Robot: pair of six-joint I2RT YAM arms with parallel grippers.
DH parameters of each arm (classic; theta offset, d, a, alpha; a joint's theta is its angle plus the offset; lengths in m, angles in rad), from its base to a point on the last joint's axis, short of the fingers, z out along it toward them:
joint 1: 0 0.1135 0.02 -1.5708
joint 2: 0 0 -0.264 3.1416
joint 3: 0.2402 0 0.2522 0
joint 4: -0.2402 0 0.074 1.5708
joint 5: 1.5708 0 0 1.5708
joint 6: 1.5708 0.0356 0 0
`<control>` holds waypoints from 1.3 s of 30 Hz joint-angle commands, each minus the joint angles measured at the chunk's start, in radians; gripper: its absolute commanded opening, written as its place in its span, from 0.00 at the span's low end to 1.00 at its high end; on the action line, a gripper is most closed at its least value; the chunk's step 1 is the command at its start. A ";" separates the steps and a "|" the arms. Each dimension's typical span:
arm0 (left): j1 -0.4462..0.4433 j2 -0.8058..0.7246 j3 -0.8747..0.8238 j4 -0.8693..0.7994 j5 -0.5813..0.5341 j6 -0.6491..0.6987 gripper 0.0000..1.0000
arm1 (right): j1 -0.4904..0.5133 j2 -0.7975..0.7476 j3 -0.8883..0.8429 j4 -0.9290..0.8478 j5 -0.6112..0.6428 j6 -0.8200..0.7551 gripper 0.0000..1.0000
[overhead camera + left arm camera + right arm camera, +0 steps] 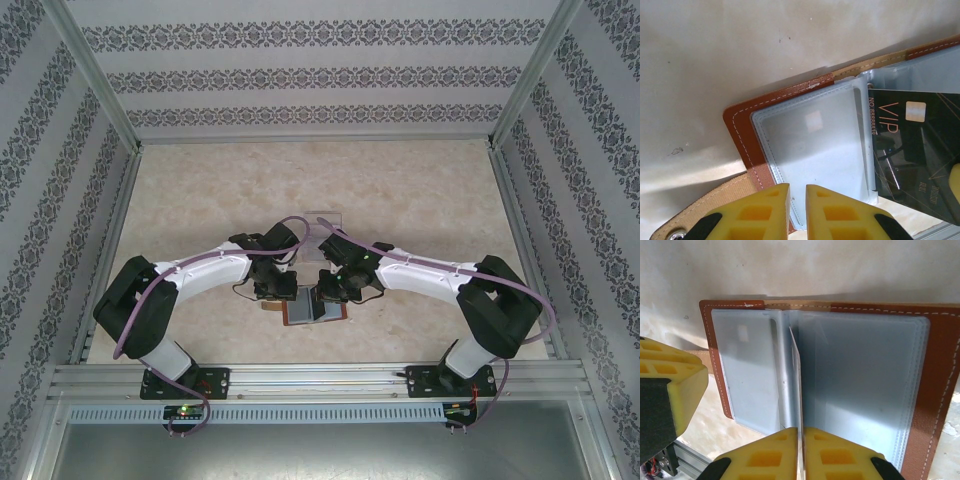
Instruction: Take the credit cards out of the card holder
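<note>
right pincer (801, 432) clamped on the thin dark VIP credit card (910, 150), edge-up over the open reddish-brown leather card holder (935, 390) on the pale surface (715, 50); left pincer (797, 192), narrow, looks empty. If that slips, holder probably lifts too

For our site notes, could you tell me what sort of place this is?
Probably a robot test booth in a lab: left arm and right arm bolted to an aluminium frame, a marble-look tabletop, patterned backdrop walls closing it in.
</note>
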 commanded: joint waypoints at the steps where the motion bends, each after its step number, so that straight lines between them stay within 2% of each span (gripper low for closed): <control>1: -0.007 -0.026 0.002 -0.041 -0.014 0.030 0.16 | 0.010 0.017 0.012 0.007 -0.001 0.016 0.12; 6: -0.007 -0.036 0.002 -0.049 -0.025 0.035 0.16 | 0.009 0.011 0.011 0.001 0.010 0.020 0.07; 14: 0.004 -0.073 -0.009 -0.056 -0.056 0.039 0.15 | 0.007 -0.078 0.018 -0.049 0.066 0.007 0.04; 20: 0.014 -0.134 -0.041 -0.032 -0.078 0.028 0.15 | -0.021 -0.120 0.033 -0.111 0.081 -0.086 0.04; 22: 0.019 -0.147 -0.050 -0.025 -0.082 0.023 0.15 | -0.036 -0.130 0.056 -0.155 0.082 -0.153 0.01; 33: 0.076 -0.207 -0.122 0.031 -0.027 0.003 0.16 | -0.109 -0.145 0.205 -0.344 0.085 -0.867 0.00; 39: 0.114 -0.250 -0.152 0.029 -0.001 0.004 0.17 | -0.162 -0.075 0.326 -0.430 0.066 -1.196 0.00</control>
